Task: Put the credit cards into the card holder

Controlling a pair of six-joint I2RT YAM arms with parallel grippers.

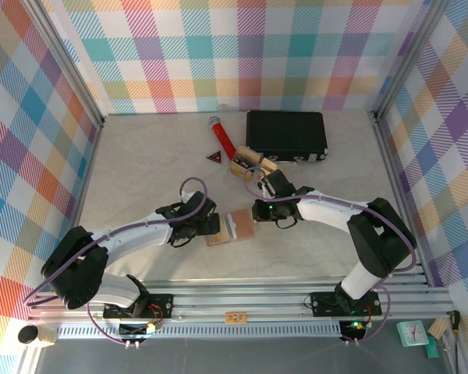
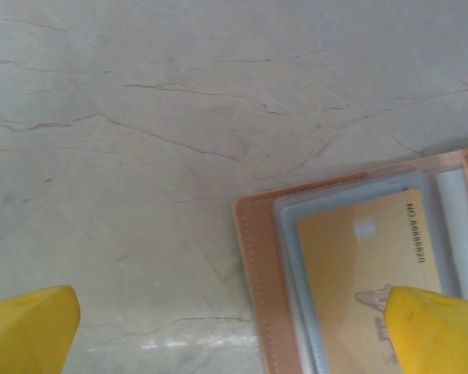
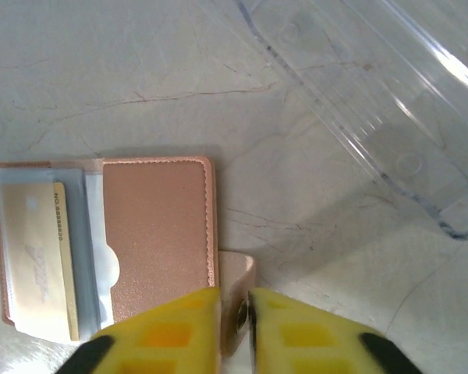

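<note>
The card holder [image 1: 232,227] lies open on the table in front of both arms. One gold credit card [image 2: 359,265] sits in its clear sleeve; it is pale [image 3: 35,249] in the right wrist view. My left gripper [image 2: 232,331] is open, and its fingers straddle the card holder's left edge [image 2: 261,257]. One yellow fingertip [image 2: 433,327] hangs over the card. My right gripper [image 3: 234,312] is shut on the snap tab [image 3: 238,269] at the right edge of the card holder [image 3: 156,226]. More tan credit cards [image 1: 247,161] lie behind, near the black case.
A big black case [image 1: 286,134] stands at the back. To its left are a red flashlight or microphone and a red triangle [image 1: 214,157]. A clear plastic tray [image 3: 374,93] lies just beyond my right gripper. Checked walls close in the table.
</note>
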